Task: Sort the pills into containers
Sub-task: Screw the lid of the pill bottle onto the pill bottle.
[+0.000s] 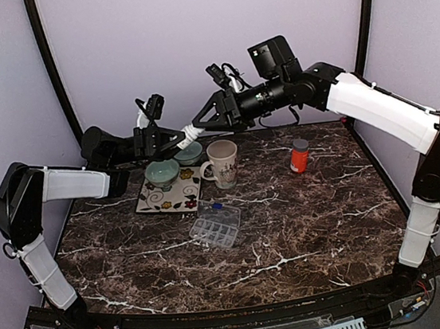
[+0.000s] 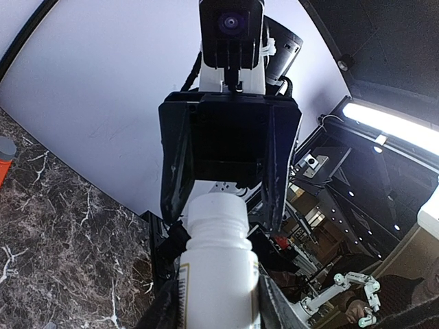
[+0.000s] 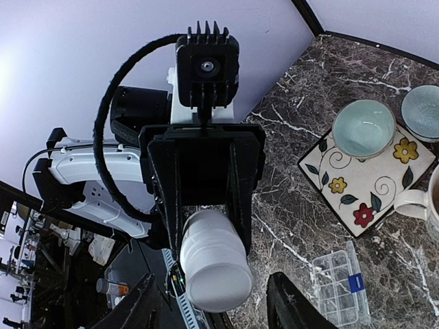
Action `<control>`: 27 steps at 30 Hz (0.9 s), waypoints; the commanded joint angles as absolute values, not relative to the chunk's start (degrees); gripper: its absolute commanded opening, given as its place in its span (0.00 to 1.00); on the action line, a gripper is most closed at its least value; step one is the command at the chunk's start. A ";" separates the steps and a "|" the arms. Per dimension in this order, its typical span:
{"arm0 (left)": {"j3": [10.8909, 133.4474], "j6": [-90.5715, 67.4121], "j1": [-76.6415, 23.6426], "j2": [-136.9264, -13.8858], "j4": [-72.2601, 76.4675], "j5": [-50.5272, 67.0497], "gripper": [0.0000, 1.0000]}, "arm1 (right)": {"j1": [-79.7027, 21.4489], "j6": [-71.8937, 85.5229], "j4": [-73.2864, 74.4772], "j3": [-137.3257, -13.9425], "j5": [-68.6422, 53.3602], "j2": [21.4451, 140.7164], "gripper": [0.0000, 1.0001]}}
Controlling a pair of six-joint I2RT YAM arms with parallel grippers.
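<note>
– While hanging above the pale green bowl (image 1: pixel 161 172) at the table's (image 1: pixel 309 234) back, clamped round the body by left gripper (image 2: pixel 219 277): white pill bottle (image 2: pixel 218 243). Smooth plastic cylinder, cap (image 3: pixel 217 288) aimed at the other arm.
– Right gripper (image 3: pixel 211 275)?
– Spread either side of the cap, clear of it. No grip yet.
– So uncapping step, sorting not begun?
– Reads that way. No pills visible in the clear plastic organiser (image 1: pixel 216 225), though too small to be sure.
– Next move?
– Pinch the cap square, then twist against the left hold. Slick round cap: needs firm, centred contact or slips.
– Rest of the layout?
– Organiser flat mid-table, grid of small cells. Square flowered tile (image 1: pixel 170 199) behind it, glazed green bowl on top, second ribbed bowl (image 1: pixel 190 153) just beyond. Cream ceramic mug (image 1: pixel 223 162) beside the tile. Orange bottle (image 1: pixel 300 157) with grey top well apart to the right. Table dark, white-veined, marble look.
</note>
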State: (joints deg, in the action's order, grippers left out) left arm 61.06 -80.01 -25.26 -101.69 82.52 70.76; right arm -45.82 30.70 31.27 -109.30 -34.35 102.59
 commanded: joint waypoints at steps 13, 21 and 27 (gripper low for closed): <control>63.53 -81.38 -25.08 -102.12 86.12 72.18 0.18 | -46.55 30.16 31.42 -113.30 -35.66 104.64 0.46; 64.02 -81.47 -25.10 -102.55 86.14 72.34 0.18 | -46.75 29.63 32.57 -114.75 -35.84 105.68 0.36; 64.59 -81.89 -25.07 -103.13 86.52 72.66 0.18 | -46.82 29.30 33.23 -115.42 -35.45 105.98 0.27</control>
